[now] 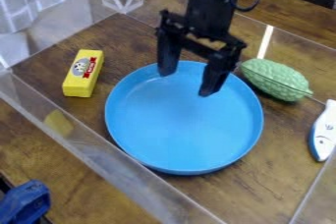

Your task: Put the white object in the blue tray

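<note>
Pincer spread and empty, I'd pinch the light, stiff, slick white object across its middle

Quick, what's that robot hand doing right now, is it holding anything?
Hand: open and holding nothing, hanging over the far side of the blue tray. The white object lies outside the tray, at the right edge.
</note>
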`<action>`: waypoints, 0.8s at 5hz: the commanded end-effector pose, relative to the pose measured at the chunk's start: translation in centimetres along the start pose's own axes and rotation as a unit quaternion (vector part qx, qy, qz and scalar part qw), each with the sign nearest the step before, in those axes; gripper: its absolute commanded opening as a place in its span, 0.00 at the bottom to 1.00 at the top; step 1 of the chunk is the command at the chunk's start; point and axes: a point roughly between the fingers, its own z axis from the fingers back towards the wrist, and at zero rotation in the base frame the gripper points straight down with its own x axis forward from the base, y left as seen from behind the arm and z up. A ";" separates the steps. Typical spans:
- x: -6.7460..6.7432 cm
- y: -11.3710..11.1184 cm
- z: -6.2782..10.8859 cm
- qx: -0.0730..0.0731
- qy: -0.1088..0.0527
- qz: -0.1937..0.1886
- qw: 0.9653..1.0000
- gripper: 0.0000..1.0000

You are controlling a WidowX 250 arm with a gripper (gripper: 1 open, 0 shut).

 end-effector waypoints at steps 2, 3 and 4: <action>0.8 -1.0 2.0 0.000 -0.024 0.015 1.000 1.00; 0.9 -1.0 1.6 0.000 -0.018 0.020 1.000 1.00; 1.0 -1.1 1.3 0.000 -0.012 0.023 1.000 1.00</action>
